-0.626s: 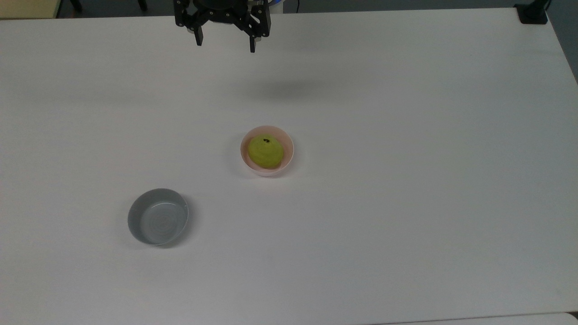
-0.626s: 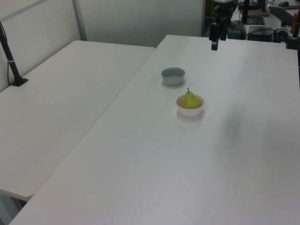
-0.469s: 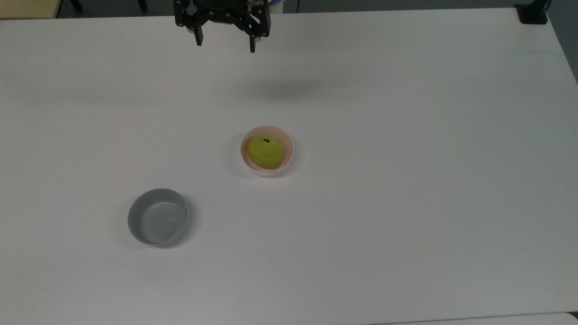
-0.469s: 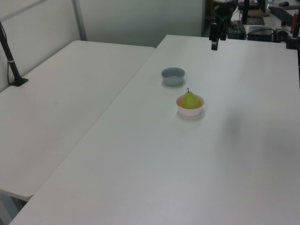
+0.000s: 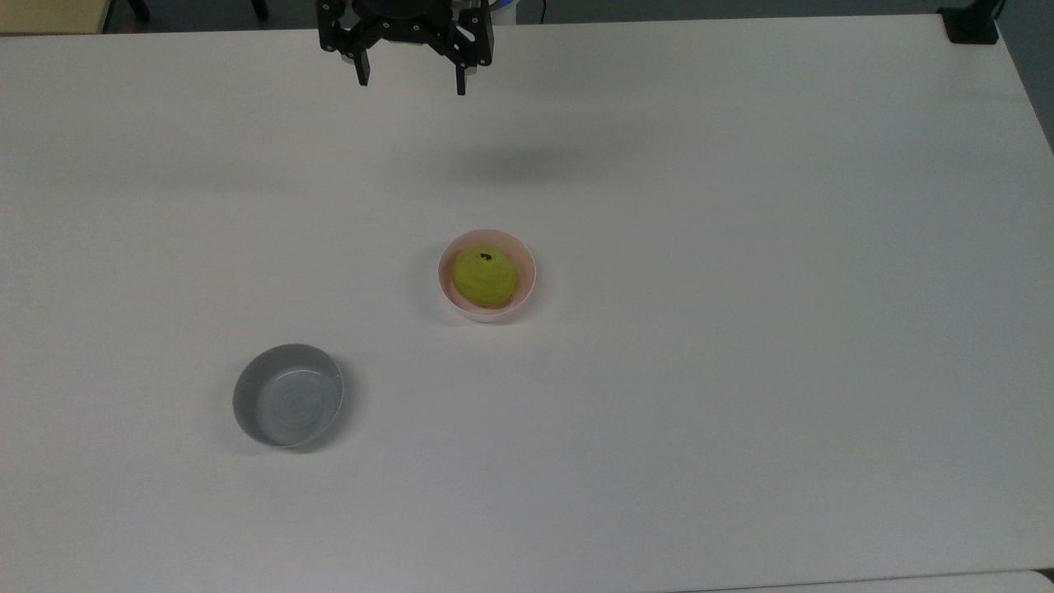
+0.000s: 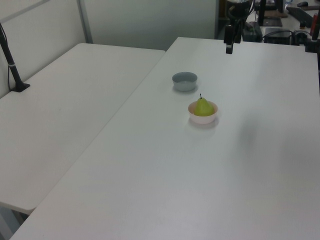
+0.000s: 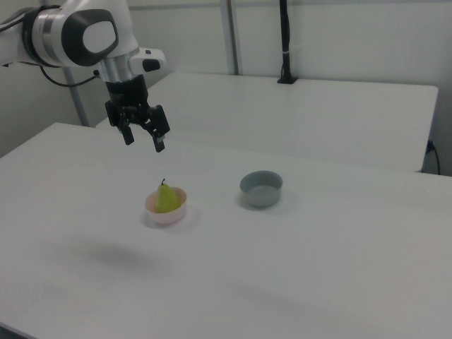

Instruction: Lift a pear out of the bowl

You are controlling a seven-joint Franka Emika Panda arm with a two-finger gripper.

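High above the desk [image 5: 741, 329], my pincer [image 5: 410, 82] hangs spread and empty, well apart from the pear [image 5: 485, 277] upright in the pink bowl [image 5: 527, 257]; an off-centre descent could tip that light bowl.

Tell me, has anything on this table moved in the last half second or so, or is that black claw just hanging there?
Nothing has visibly changed. The claw still hangs open above the far edge of the table, holding nothing. The pear still sits in the pink bowl, and the grey bowl stays where it was.
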